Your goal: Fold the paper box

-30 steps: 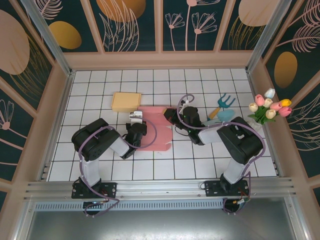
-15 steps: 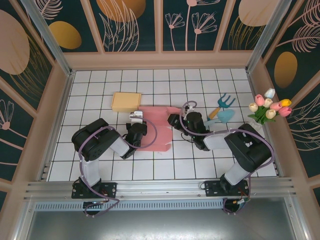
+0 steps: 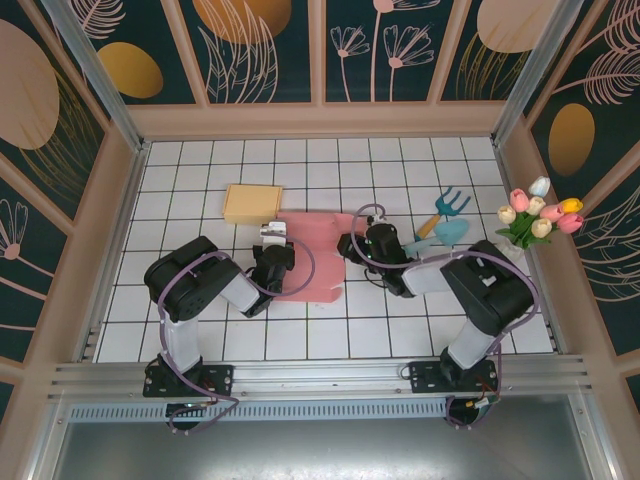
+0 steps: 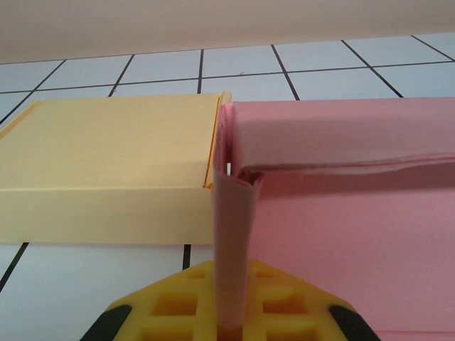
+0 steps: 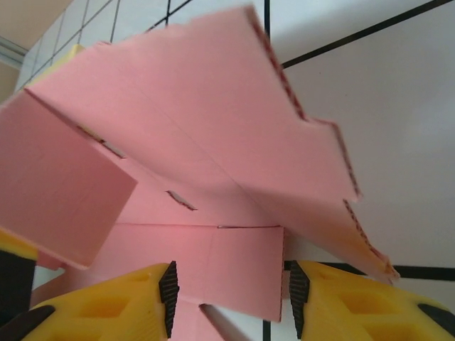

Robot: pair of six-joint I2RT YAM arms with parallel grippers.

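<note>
The left tool (image 4: 231, 323) is seen clamped together on a narrow upright flap of the partly folded pink paper box (image 3: 315, 265); the flap runs down between its yellow lattice fingers (image 4: 288, 307). Just beyond this grip, the box's left edge is curled over into a rounded fold, with a broad pink panel spread to the right of it. A flat rectangular yellow cardboard box (image 4: 106, 156) is seen just beside that fold, on its left.

The right tool (image 5: 231, 298) is held with its jaws apart. A small pink flap lies between its black-padded yellow fingers (image 5: 106, 312), and whether either pad touches it cannot be told. Above the flap, a large pink panel with a notched, serrated edge is raised at a tilt over the worktop, and a short pink wall is stood up at the left.

From above, the pink paper box is found near the middle of the white tiled worktop (image 3: 200, 170), between the two tools, the left tool at its left edge and the right tool at its right edge. The yellow cardboard box is placed at its far left corner. A teal toy rake with a wooden handle (image 3: 450, 205) and a teal trowel (image 3: 447, 232) are laid to the right of the right tool, and a bunch of artificial tulips (image 3: 535, 215) is set at the right wall.
</note>
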